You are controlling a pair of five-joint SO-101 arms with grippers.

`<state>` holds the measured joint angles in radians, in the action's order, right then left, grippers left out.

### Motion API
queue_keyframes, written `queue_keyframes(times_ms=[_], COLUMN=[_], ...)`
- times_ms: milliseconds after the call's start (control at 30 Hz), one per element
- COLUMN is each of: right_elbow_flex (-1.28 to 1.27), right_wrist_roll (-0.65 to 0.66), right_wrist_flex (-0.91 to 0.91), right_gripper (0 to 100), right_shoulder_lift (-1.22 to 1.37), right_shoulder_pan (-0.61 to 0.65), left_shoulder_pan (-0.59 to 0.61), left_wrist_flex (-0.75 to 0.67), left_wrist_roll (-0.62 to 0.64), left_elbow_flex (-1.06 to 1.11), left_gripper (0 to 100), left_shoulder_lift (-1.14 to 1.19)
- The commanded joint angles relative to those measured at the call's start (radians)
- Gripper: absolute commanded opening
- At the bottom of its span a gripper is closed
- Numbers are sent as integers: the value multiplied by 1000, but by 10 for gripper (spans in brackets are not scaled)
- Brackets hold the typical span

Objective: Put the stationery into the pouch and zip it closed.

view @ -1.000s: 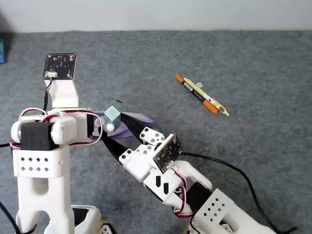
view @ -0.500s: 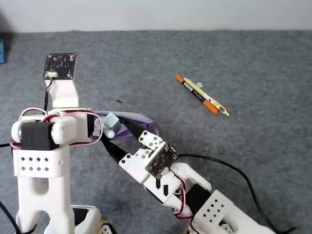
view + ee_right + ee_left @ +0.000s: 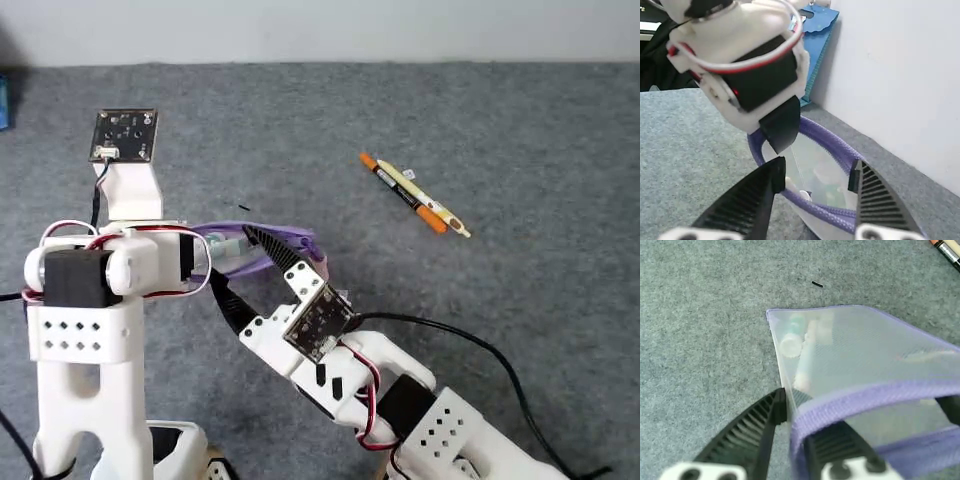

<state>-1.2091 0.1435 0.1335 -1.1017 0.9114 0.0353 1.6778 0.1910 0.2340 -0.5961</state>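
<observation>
A see-through pouch with a purple zip rim lies between the two arms, its mouth held up. My left gripper is shut on that rim, and several pale items show through the pouch wall. My right gripper is open, one black finger on each side of the pouch mouth, with a pale eraser lying inside below it. In the high view the right gripper straddles the pouch. An orange marker and a cream pen lie together on the mat, far to the right.
Grey mat covers the table up to a pale wall at the back. A blue object sits at the far left edge. A tiny black fleck lies just beyond the pouch. A black cable trails from the right arm.
The right gripper came down over the pouch mouth with the pale green eraser, then opened; the eraser left its fingers and dropped inside. The left arm stayed put.
</observation>
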Motion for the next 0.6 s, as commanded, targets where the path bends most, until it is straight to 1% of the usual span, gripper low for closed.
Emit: queue_keyframes(times_ms=[0,67,200,300,433,567], right_elbow_flex=[115,193,344,427,514,537], right_wrist_roll=[6,-5,-118,-137,-176,-180], right_wrist_flex=[87,177,418,595,725,771], right_gripper=[199,199,199,199,198,198], right_shoulder_lift=[-13,-13,-53,-93,-127,-101], right_shoulder_pan=[-1,-5,-74,-125,-231,-409], left_shoulder_pan=[-3,-3,-3,-2,-3,-3], left_wrist_flex=[-18,-18,-18,-18,-18,-18], left_wrist_roll=[12,12,12,12,12,12], left_elbow_flex=[-33,-33,-35,-35,-35,-35], left_gripper=[12,12,12,12,12,12], left_shoulder_lift=[2,2,2,2,2,2])
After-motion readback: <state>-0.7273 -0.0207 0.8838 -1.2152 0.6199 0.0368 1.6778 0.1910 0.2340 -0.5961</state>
